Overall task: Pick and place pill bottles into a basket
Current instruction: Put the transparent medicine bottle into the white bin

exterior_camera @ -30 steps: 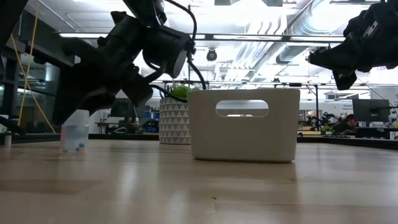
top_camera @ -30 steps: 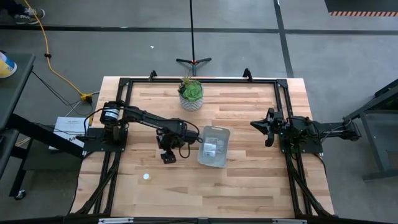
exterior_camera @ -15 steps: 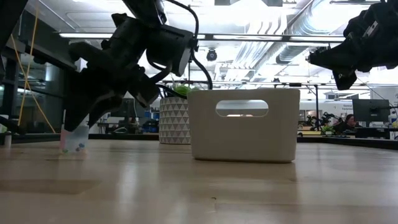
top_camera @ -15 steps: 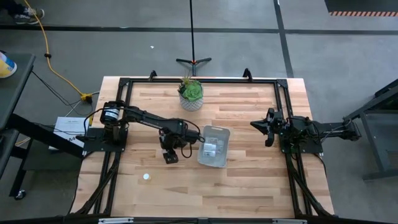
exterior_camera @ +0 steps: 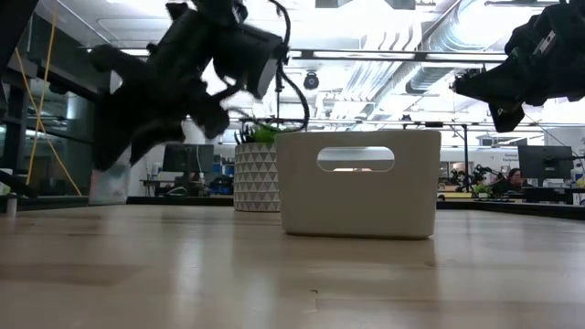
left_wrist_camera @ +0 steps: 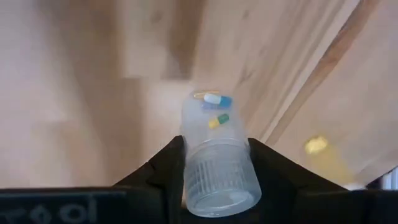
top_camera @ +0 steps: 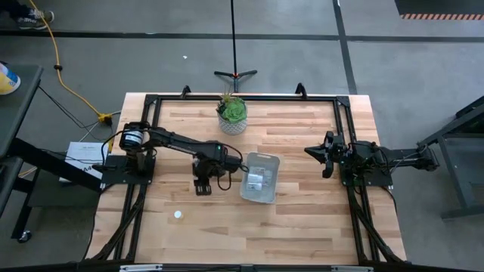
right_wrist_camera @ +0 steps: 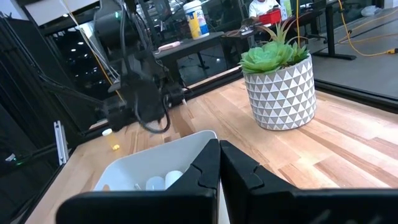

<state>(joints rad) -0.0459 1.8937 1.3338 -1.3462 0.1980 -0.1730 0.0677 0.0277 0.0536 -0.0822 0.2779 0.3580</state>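
Observation:
My left gripper (top_camera: pixel 202 186) is shut on a small translucent pill bottle (left_wrist_camera: pixel 214 146) with coloured pills in it, left of the basket; in the low view the bottle (exterior_camera: pixel 110 181) hangs just above the table. The pale basket (top_camera: pixel 259 177) stands mid-table on its flat bottom, with bottles (right_wrist_camera: pixel 155 182) lying inside. Another small white bottle (top_camera: pixel 178 215) sits on the table near the front left. My right gripper (top_camera: pixel 310 151) is shut and empty, held up to the right of the basket. My left gripper pinches the bottle's ribbed cap end (left_wrist_camera: pixel 219 180) between its two fingers (left_wrist_camera: pixel 165 171), one on each side. The fingers slant down from above. The bottle's body sticks out beyond the fingertips, pill end (left_wrist_camera: pixel 214 106) down, slightly tilted and clear of the table.
A white-potted green plant (top_camera: pixel 232 114) stands at the far middle of the table, behind the basket. A black frame (top_camera: pixel 242 98) runs around the wooden tabletop. Yellow pills lie inside the other bottle on the table near the left gripper.
My left gripper has closed around the bottle that stood on the table, taken hold of it and lifted it just clear. The bottle now hangs a little tilted above where it stood.

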